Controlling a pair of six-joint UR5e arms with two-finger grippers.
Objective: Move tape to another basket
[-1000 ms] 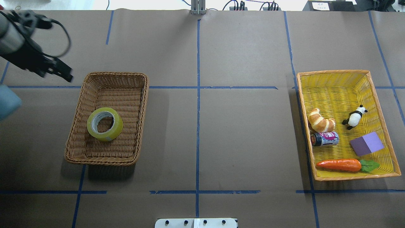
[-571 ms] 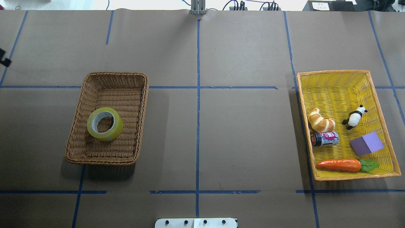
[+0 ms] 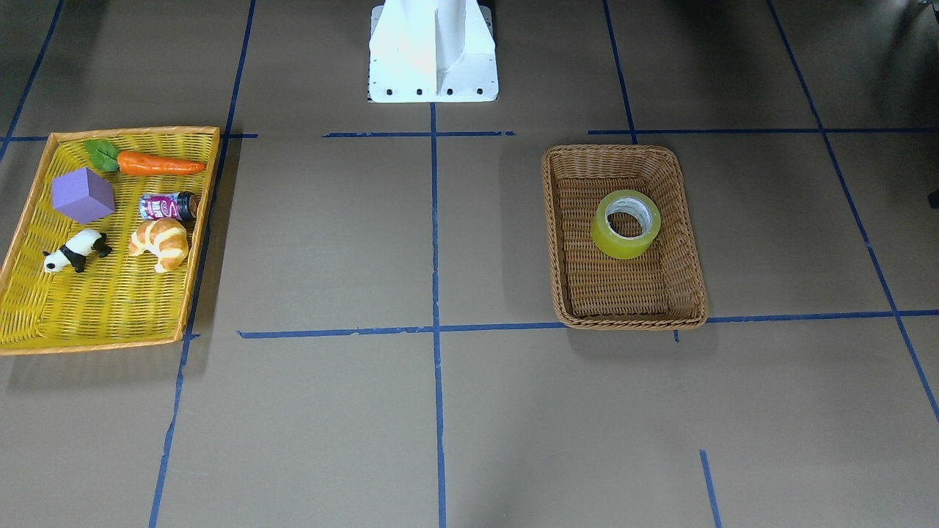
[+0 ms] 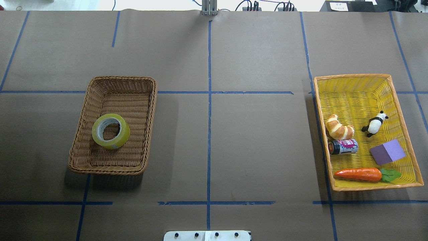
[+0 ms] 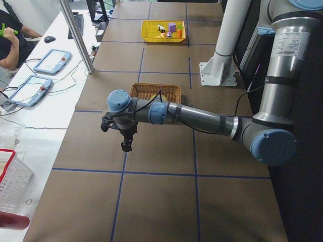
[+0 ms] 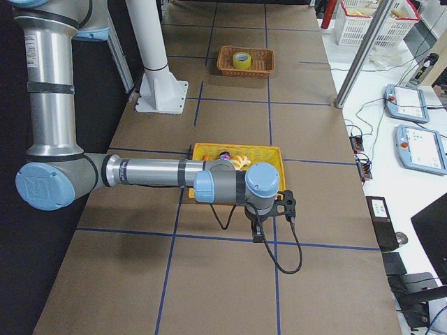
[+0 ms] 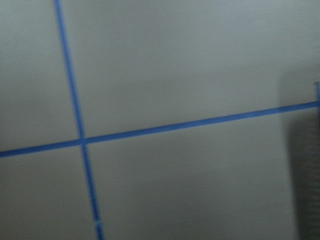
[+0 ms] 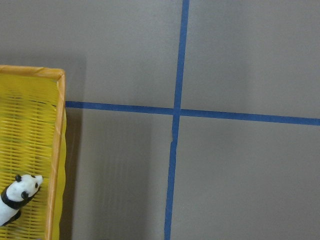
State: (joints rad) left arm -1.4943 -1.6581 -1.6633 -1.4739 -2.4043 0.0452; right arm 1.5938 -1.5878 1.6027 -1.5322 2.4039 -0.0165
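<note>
The yellow-green tape lies flat inside the brown wicker basket on the left half of the overhead view. It also shows in the front-facing view, in the basket. No gripper is near it. My left gripper shows only in the exterior left view, hanging over bare table beyond the basket; I cannot tell whether it is open or shut. My right gripper shows only in the exterior right view, just past the yellow tray; its state cannot be told either.
A shallow yellow tray with an orange rim sits at the right, holding a croissant, a panda, a can, a purple block and a carrot. The white robot base stands at the table's near edge.
My left arm and gripper have drawn back leftward out of the overhead view. The tape and both baskets have not moved.
</note>
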